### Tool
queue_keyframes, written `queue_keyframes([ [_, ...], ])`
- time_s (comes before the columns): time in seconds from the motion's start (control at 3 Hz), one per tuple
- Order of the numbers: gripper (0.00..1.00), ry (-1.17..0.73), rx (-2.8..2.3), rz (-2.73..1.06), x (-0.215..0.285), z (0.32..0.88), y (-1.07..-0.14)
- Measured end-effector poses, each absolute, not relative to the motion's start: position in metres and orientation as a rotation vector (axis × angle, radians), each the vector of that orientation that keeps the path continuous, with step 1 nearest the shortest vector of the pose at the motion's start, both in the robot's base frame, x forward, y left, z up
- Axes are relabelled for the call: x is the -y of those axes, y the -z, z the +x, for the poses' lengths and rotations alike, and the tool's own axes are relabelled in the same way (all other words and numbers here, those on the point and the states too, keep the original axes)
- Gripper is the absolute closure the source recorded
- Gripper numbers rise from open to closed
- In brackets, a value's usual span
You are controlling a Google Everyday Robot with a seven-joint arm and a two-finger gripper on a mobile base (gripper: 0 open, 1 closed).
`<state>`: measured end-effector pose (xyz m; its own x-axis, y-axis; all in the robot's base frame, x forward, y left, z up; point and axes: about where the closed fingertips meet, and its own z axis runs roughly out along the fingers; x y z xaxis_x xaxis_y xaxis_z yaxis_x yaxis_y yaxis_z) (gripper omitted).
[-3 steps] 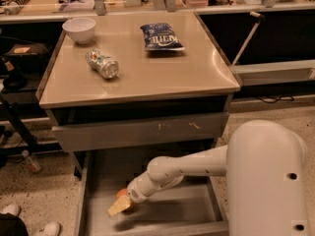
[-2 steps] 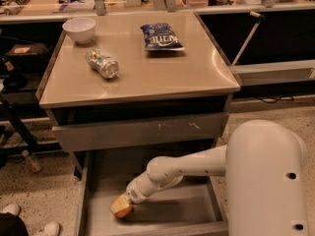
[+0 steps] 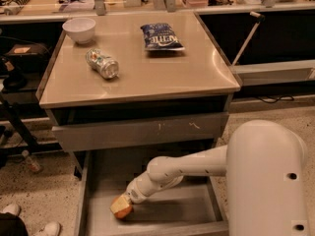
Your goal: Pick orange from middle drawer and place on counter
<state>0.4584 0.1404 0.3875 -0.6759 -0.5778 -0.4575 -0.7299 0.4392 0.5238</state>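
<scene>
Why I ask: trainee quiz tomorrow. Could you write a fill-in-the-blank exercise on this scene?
1. The gripper is down in the open middle drawer, right at the ____.
2. On the counter, the can lies on its ____.
3. The blue chip bag shares the counter with the can and a white ____.
Missing words: orange; side; bowl.

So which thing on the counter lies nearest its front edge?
The silver can, on its side; the white bowl and chip bag sit farther back. The gripper is down in the middle drawer, at the orange.
</scene>
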Motion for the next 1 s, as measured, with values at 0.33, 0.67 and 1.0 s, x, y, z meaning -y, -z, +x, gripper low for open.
queue_keyframes([
  [0.33, 1.00, -1.075, -2.472, -1.141, -0.138, 0.457, -0.398],
  [0.67, 1.00, -1.049, -2.454, -1.124, -0.121, 0.449, -0.434],
  [1.0, 1.00, -0.980, -2.447, -1.101, -0.090, 0.439, -0.483],
])
